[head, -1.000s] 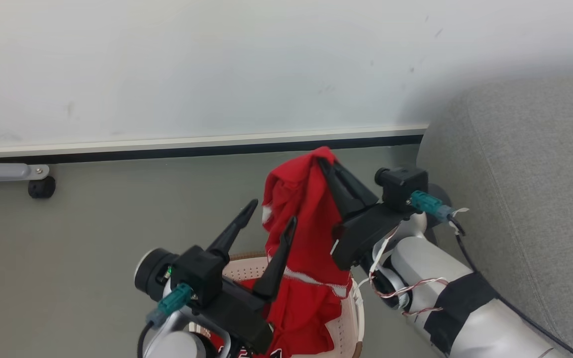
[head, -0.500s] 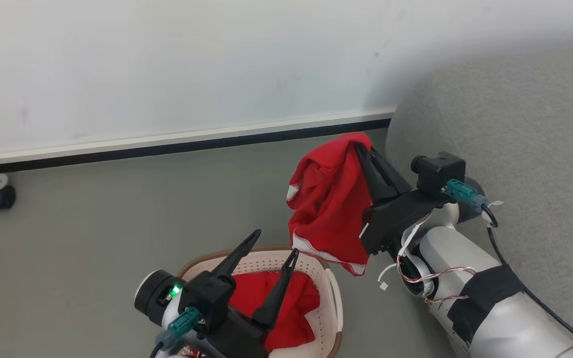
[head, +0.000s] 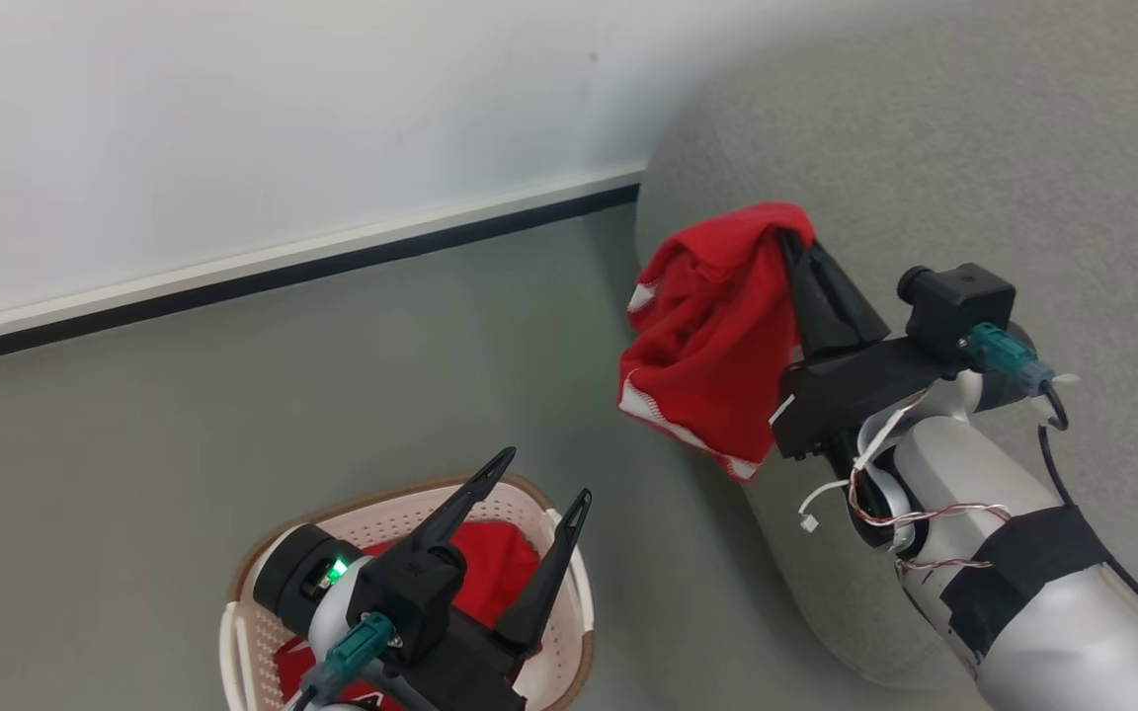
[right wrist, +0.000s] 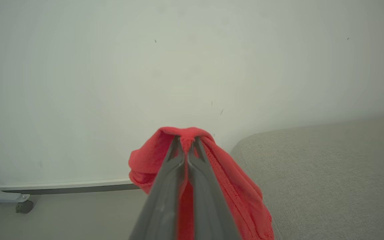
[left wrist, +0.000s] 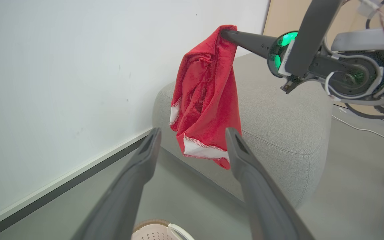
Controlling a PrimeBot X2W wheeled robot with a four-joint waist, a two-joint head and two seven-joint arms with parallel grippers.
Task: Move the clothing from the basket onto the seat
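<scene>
Clothing (head: pixel 717 326), a red garment with white stitched trim, hangs from the tips of my right jaws, which are pressed together on a fold of it. The right wrist view shows that pinch close up: cloth bunched over both tips, with the grey seat (right wrist: pixel 328 173) lying off to their right. The left wrist view shows what that one hides, the garment's full drop, with its white-edged hem lowest, clear of the floor (left wrist: pixel 178 206) and in front of the seat's rounded end. My left jaws stand spread wide and hold nothing; the hanging garment shows between them, well ahead. The head view adds the basket (head: pixel 381 518) directly beneath my left jaws, with more red cloth (head: pixel 495 558) lying inside it.
</scene>
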